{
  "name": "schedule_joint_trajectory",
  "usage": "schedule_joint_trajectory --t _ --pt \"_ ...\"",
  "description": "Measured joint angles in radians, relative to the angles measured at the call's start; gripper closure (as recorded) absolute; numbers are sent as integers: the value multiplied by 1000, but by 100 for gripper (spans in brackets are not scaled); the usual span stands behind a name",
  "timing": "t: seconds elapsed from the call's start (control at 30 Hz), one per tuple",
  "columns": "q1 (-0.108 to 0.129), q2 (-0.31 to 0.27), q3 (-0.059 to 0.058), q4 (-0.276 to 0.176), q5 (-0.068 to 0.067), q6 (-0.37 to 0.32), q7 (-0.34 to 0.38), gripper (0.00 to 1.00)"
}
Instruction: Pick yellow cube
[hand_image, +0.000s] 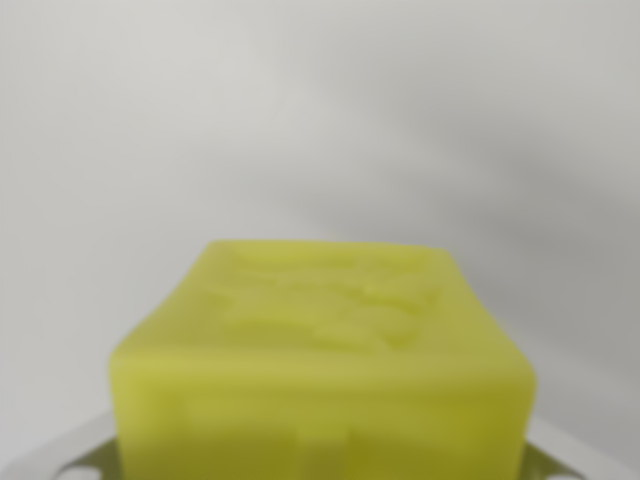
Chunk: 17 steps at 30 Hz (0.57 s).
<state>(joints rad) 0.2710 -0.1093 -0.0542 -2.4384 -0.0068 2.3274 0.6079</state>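
Observation:
The yellow cube (320, 350) fills the lower middle of the wrist view, very close and blurred, with a faint embossed pattern on its top face. Pale grey fingers (62, 452) of my gripper (320, 465) show at the bottom left and bottom right corners. They press against the cube's two sides, so the gripper is shut on it. The cube's bottom edge is cut off by the frame.
Behind the cube is a plain white-grey surface (320, 120), out of focus, with a soft darker shadow band running across the wrist view's right.

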Motion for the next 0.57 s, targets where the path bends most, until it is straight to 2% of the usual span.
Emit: schedule_joint_trajectory --t 0.27,0.57 --pt "0 -28 0 18 -2 -47 1 100" --pt "0 -30 0 19 -2 -49 1 100"
